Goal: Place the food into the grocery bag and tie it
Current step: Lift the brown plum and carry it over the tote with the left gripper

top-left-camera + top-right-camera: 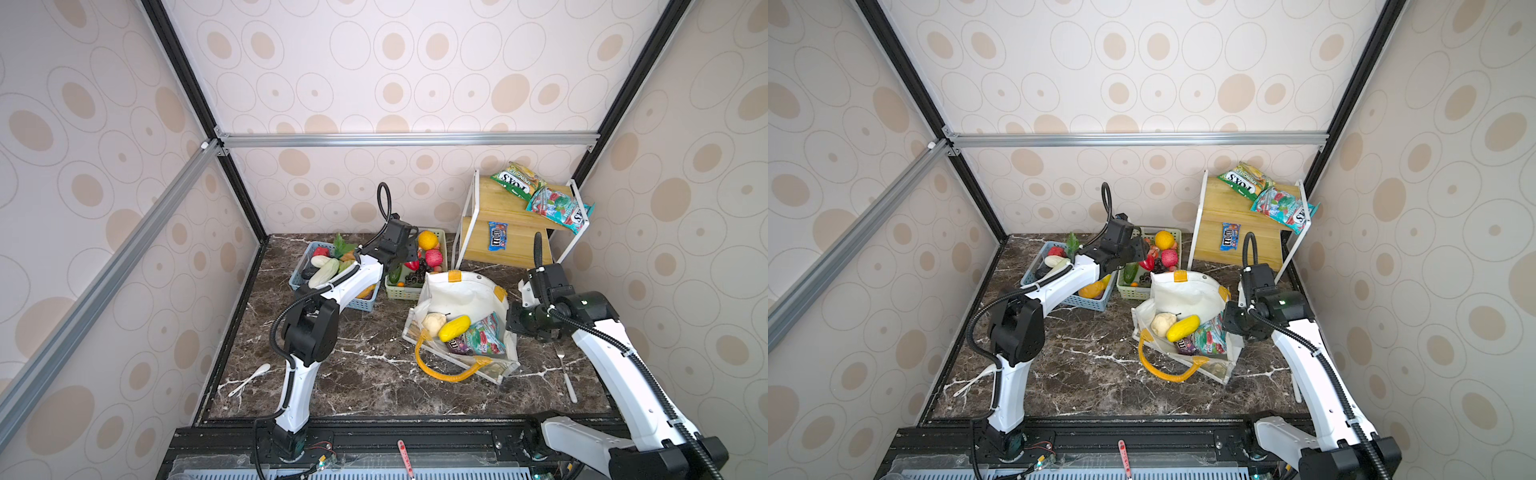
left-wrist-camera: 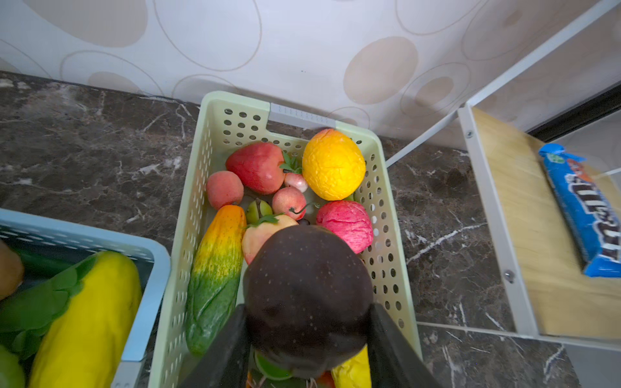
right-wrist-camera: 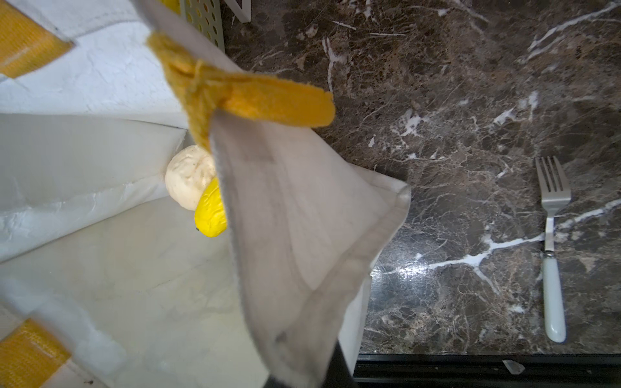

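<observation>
The white grocery bag point(image 1: 457, 295) with yellow-orange handles stands open right of centre in both top views. Inside lie food pieces: a white one point(image 1: 432, 323), a yellow one point(image 1: 454, 327), a teal packet point(image 1: 484, 338) and a dark purple packet point(image 1: 455, 345). My right gripper point(image 1: 513, 320) is shut on the bag's right rim point(image 3: 295, 235), holding the cloth up. Over the green basket point(image 2: 215, 134), my left gripper point(image 2: 307, 319) holds a dark brown round fruit point(image 2: 307, 285), which hides the basket's near end.
A blue basket point(image 1: 299, 274) of vegetables sits left of the green one. A wooden shelf point(image 1: 507, 232) at the back right carries snack packets point(image 1: 557, 205). A fork point(image 1: 565, 370) lies right of the bag. A white spoon point(image 1: 249, 380) lies front left.
</observation>
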